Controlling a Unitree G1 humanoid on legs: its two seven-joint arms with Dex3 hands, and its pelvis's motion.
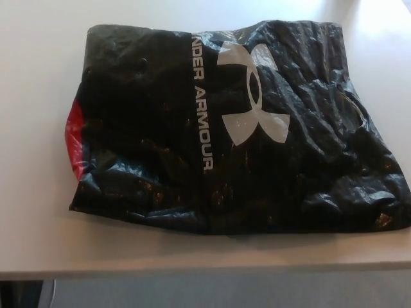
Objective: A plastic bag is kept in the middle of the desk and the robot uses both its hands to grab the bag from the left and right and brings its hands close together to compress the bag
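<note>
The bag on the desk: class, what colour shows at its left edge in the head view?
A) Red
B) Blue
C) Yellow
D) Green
A: a red patch shows at the left edge of the black bag, which lies on the pale desk.
</note>
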